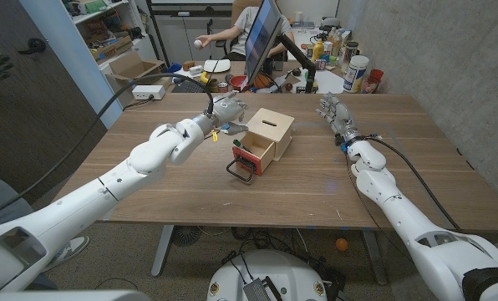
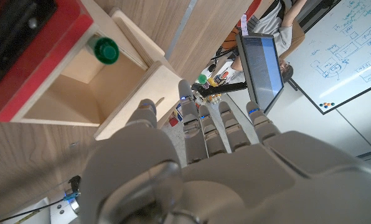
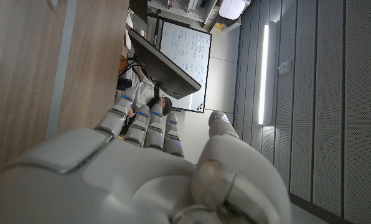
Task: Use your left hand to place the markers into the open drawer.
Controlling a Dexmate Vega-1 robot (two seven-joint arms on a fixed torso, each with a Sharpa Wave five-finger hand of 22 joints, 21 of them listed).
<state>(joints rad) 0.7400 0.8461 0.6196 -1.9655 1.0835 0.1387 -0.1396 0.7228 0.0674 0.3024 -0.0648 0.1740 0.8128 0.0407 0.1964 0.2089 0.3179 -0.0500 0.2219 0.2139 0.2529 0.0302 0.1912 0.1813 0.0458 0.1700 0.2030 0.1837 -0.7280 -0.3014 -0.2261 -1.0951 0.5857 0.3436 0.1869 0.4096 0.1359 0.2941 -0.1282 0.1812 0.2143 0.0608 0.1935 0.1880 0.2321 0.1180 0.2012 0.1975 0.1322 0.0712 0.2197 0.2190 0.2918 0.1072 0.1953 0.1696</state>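
A small wooden box (image 1: 271,131) stands mid-table, its drawer (image 1: 251,155) pulled out toward me, with a red front and a black handle. A green-capped marker (image 2: 103,50) stands in a corner of the drawer, and it is also visible in the head view (image 1: 239,145). My left hand (image 1: 228,113) hovers just left of the box's far side, above the drawer (image 2: 79,93), its fingers (image 2: 223,127) stretched out and holding nothing. My right hand (image 1: 334,110) is over the table to the right of the box, fingers (image 3: 142,121) straight and empty.
A tilted monitor (image 1: 261,38) stands beyond the table's far edge, with bottles and jars (image 1: 355,73) to its right. A white box (image 1: 148,92) with a black cable lies at the far left corner. A person (image 1: 232,29) sits behind the monitor.
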